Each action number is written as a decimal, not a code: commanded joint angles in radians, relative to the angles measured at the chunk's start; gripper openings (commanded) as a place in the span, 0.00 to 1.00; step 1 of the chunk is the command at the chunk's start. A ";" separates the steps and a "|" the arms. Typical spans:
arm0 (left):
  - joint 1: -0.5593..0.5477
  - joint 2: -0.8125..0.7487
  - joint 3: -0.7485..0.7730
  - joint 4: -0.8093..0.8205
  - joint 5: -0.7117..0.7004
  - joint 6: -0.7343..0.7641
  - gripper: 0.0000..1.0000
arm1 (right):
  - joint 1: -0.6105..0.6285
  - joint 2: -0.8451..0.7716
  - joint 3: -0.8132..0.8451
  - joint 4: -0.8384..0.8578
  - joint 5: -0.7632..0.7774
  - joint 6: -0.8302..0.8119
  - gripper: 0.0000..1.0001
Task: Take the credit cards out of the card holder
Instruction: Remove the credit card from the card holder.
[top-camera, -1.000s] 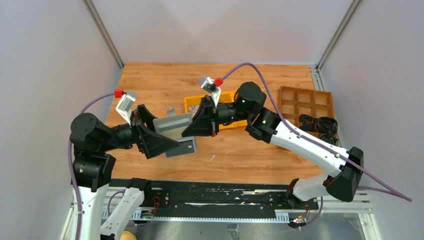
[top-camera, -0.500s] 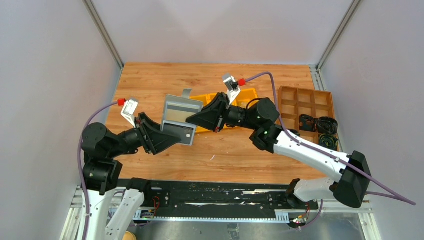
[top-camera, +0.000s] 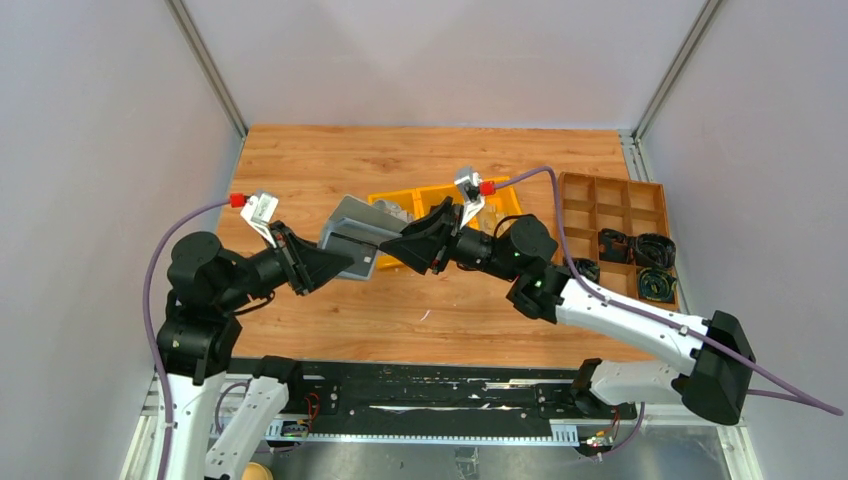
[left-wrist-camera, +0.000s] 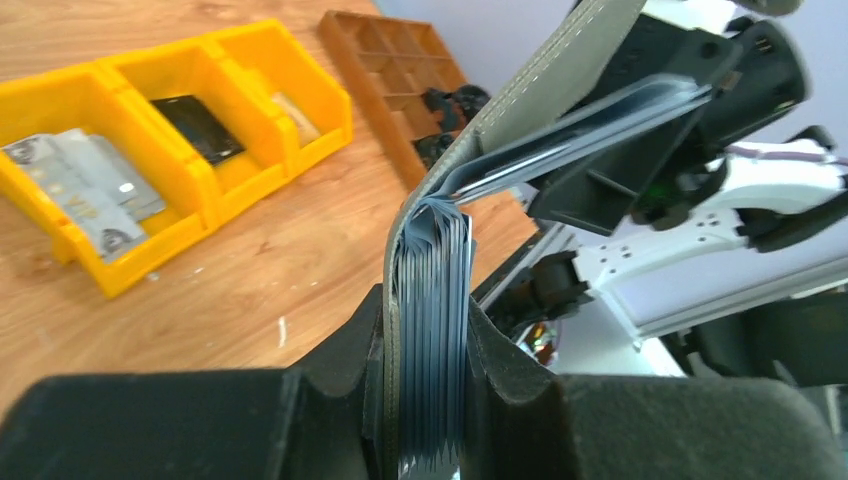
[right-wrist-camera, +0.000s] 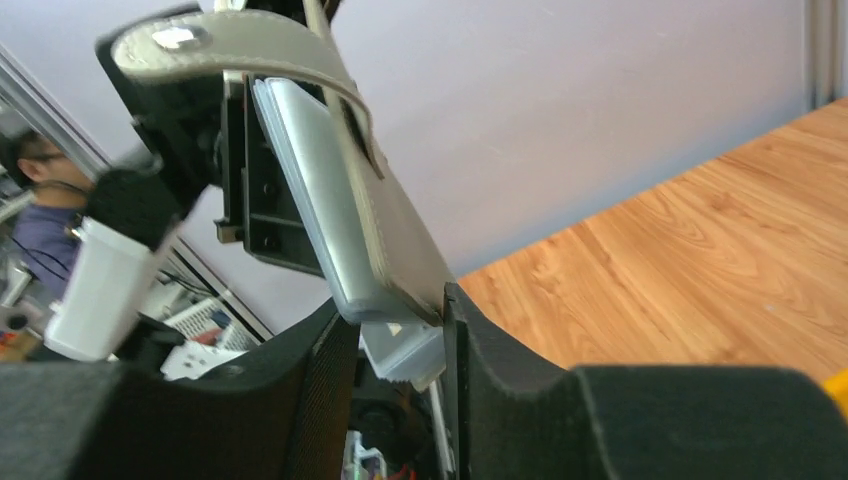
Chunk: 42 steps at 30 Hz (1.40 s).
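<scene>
The grey card holder (top-camera: 350, 232) hangs in the air between both arms, in front of the yellow bin. My left gripper (top-camera: 337, 260) is shut on one half of it. In the left wrist view the fingers (left-wrist-camera: 425, 320) press the grey cover and a stack of thin blue-grey leaves (left-wrist-camera: 437, 265) seen edge-on. The other half (left-wrist-camera: 545, 85) bends away toward my right gripper (top-camera: 402, 243). In the right wrist view that half (right-wrist-camera: 380, 225) sits between the parted jaws of that gripper (right-wrist-camera: 400, 325), against one finger, with a gap to the other. Pale plastic packets (left-wrist-camera: 85, 185) lie in the bin's end compartment.
The yellow three-part bin (top-camera: 500, 200) stands behind the grippers on the wooden table; a black flat object (left-wrist-camera: 200, 125) lies in its middle compartment. A brown divided tray (top-camera: 610, 205) at the right holds black coiled items (top-camera: 640, 252).
The right arm carried the holder away from the near edge, toward the bin. The left gripper closed on the holder. The right jaws, shut before, have parted.
</scene>
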 joint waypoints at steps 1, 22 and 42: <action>0.008 0.093 0.101 -0.186 -0.050 0.237 0.00 | -0.007 -0.016 0.126 -0.320 0.000 -0.226 0.40; 0.008 0.215 0.236 -0.423 0.049 0.477 0.00 | 0.038 0.170 0.475 -0.786 -0.077 -0.527 0.07; 0.008 -0.098 -0.018 0.202 0.031 0.038 0.54 | 0.038 0.011 0.174 -0.002 -0.050 0.039 0.00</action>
